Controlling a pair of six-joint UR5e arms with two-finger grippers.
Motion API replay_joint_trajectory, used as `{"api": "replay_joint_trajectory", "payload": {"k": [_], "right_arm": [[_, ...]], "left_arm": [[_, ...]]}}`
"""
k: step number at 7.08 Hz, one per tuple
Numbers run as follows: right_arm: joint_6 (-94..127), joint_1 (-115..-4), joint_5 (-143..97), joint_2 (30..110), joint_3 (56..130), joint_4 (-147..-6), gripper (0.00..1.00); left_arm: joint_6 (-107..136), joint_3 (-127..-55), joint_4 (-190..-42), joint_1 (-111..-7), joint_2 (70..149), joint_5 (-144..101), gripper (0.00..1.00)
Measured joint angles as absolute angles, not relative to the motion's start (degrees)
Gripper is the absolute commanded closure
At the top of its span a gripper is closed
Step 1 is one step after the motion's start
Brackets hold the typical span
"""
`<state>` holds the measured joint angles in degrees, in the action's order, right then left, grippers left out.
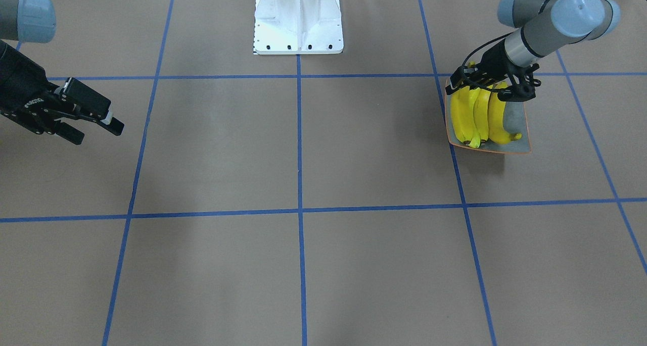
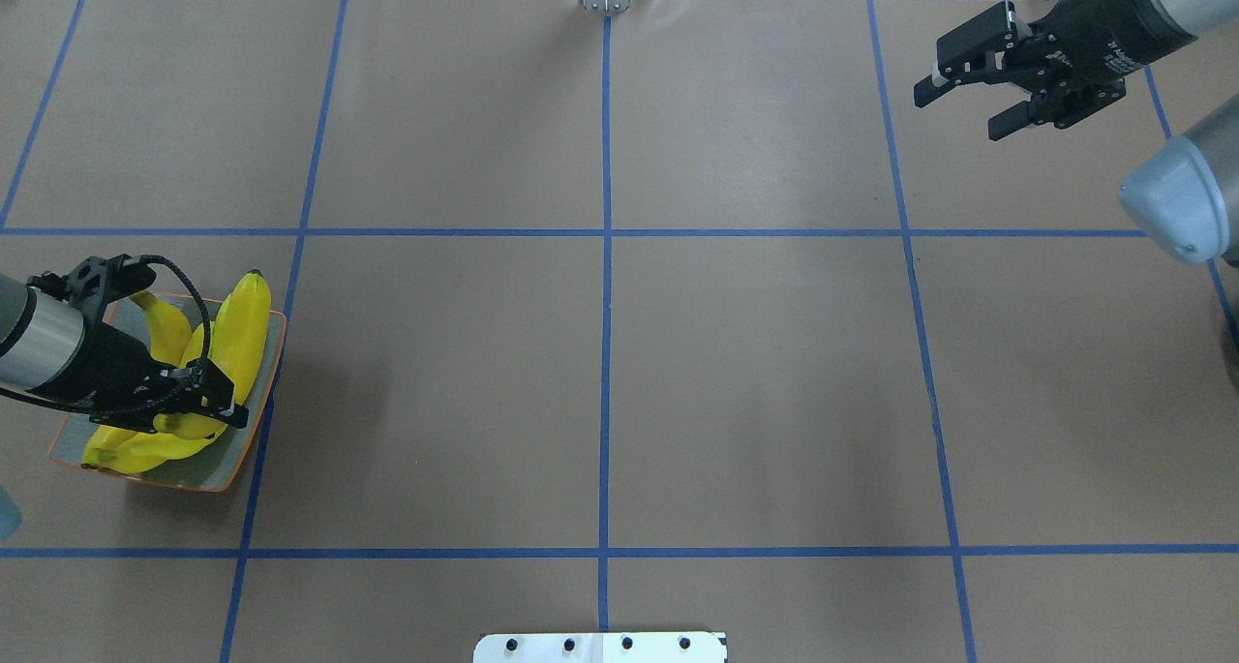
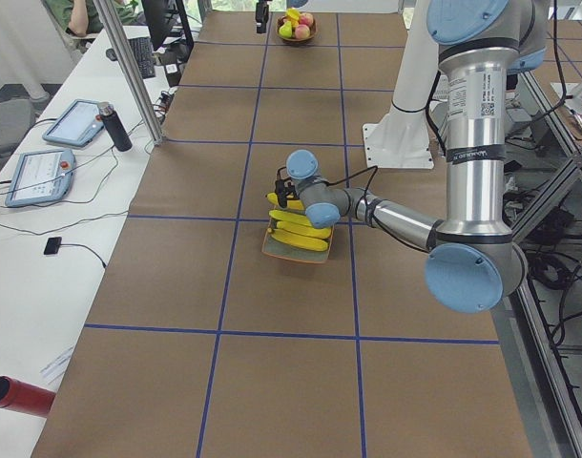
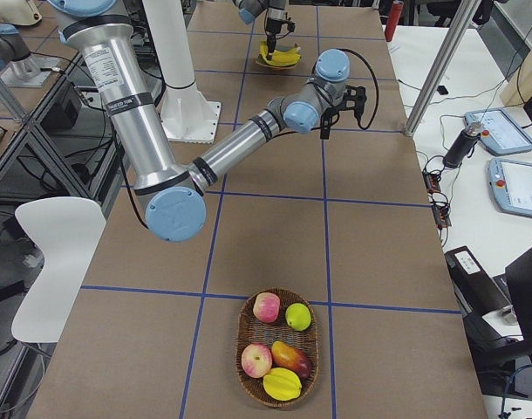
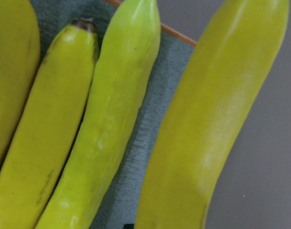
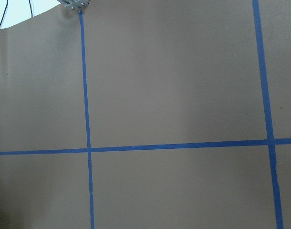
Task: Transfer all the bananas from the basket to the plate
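bananas (image 1: 477,116): side by side on plate (image 1: 518,121), at robot's left
left gripper (image 2: 203,404): low over bananas; closed on a banana
right gripper (image 2: 968,106): spread, empty, well apart
basket (image 4: 240,339): holds other fruit (image 4: 266,307)
writing: white lettering (image 2: 1113,58) on right gripper, unreadable

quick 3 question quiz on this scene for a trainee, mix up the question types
1. True or false: the right hand is shut on a banana.
2. Which arm reaches over the plate? A) left B) right C) neither
3. How many bananas show in the left wrist view?

Key: 1) false, it is open and empty over bare table. 2) A. 3) four.
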<state>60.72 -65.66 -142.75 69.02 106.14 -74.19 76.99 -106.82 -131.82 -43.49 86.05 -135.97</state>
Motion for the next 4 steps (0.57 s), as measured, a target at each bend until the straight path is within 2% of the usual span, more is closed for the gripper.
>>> {"api": "replay_joint_trajectory", "payload": {"k": [4], "right_arm": [[60.06, -65.68, -142.74, 69.14, 105.82, -74.14, 0.0]], "left_arm": [[76.91, -105.52, -131.94, -43.39, 86.13, -135.97, 1.0]]}}
